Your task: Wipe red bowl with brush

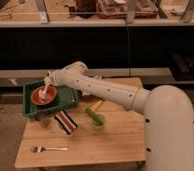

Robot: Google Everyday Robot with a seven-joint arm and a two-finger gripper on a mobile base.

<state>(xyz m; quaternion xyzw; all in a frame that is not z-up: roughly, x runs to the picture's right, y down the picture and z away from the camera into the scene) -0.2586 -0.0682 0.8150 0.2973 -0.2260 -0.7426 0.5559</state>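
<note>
We see a workshop or lab space: a small wooden table [90, 140] on a bare floor, long shelving [95, 22] across the top of the frame, and the gripper [49, 80] at centre left.

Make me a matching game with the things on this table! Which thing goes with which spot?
Things:
1. red bowl
2. fork
3. green cup
4. hand

Spots:
A. near the table's front left edge
B. inside the green tray
C. above the bowl, at the tray's back
D. mid-table, right of the striped cloth

Pairs: 1-B, 2-A, 3-D, 4-C
</note>
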